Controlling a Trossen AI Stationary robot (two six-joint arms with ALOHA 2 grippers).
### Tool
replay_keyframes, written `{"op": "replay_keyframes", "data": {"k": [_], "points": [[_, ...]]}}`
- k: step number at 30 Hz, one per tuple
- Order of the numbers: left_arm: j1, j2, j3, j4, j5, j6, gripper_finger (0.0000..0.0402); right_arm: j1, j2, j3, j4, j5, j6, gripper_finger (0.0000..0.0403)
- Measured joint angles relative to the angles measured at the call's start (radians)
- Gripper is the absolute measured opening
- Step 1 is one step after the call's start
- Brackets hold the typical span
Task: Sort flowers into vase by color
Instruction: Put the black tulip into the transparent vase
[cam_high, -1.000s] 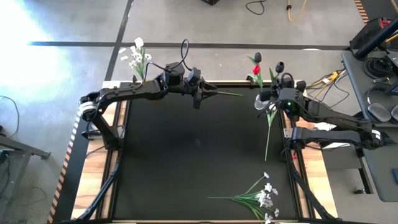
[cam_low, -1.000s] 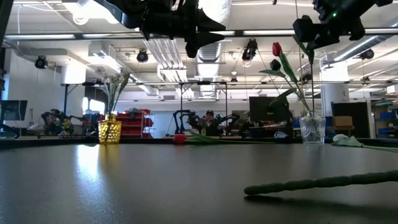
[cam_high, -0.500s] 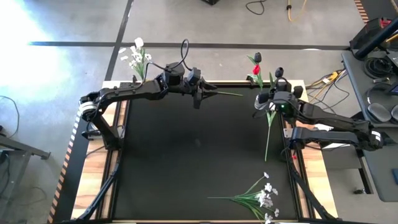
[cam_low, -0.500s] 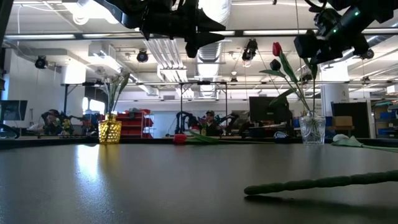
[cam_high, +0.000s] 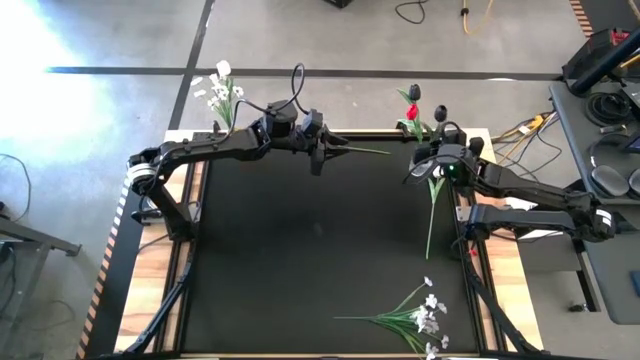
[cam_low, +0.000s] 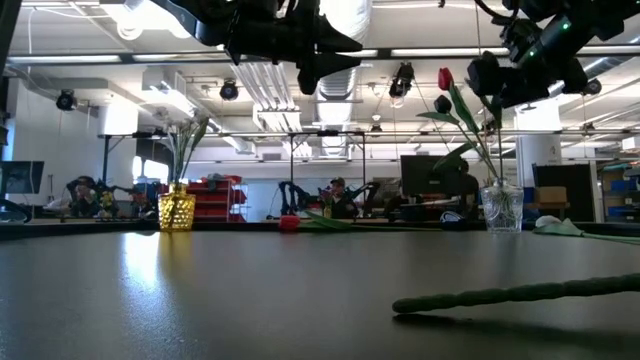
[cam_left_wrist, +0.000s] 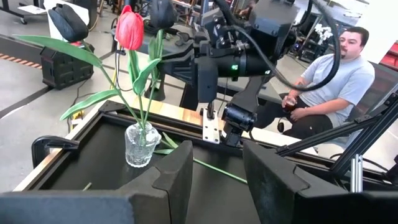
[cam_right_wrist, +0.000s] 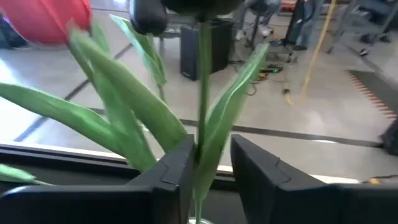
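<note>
A clear glass vase (cam_left_wrist: 142, 144) at the table's far right holds a red tulip (cam_high: 411, 112) and dark tulips (cam_high: 441, 116). My right gripper (cam_right_wrist: 211, 155) is open above that vase, one finger on either side of a dark tulip's green stem (cam_right_wrist: 203, 93). My left gripper (cam_left_wrist: 217, 177) hangs open and empty high over the table's far middle, pointing toward the vase. Below it a red-headed flower (cam_low: 290, 222) lies on the table. Another stem (cam_high: 431, 215) lies by the right edge. A white spray (cam_high: 418, 316) lies near the front edge. My right gripper stands level around the upright dark tulip stem (cam_right_wrist: 200, 144), which runs close along the inner side of one finger (cam_right_wrist: 180, 171). I cannot tell whether that finger touches the stem. The stem stands in the vase.
A yellow vase (cam_low: 177, 210) with white blossoms (cam_high: 222, 92) stands at the table's far left corner. Wooden strips run along both sides of the black table top (cam_high: 300, 250). A seated person (cam_left_wrist: 336, 81) is beyond the right edge.
My right gripper has sunk a little beside the glass vase, and it has opened around the dark tulip's stem. The dark tulip's head has shifted slightly with it.
</note>
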Motion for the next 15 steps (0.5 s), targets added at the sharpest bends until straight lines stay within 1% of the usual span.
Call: {"op": "replay_keyframes", "data": {"k": [3,6,11,15], "points": [[0.0,-0.001,0.0,0.0,0.0,0.0,0.0127,0.0,0.0,0.03,0.003,-0.029,-0.002,0.0122],[0.0,-0.002,0.0,0.0,0.0,0.0,0.0127,0.0,0.001,0.067,-0.006,-0.049,-0.004,0.0132],[0.0,-0.002,0.0,0.001,0.0,0.0,0.0127,0.0,0.001,0.133,-0.085,-0.051,-0.004,0.0133],[0.0,-0.002,0.0,0.001,0.0,0.0,0.0127,0.0,0.001,0.172,-0.137,-0.08,-0.004,0.0134]]}}
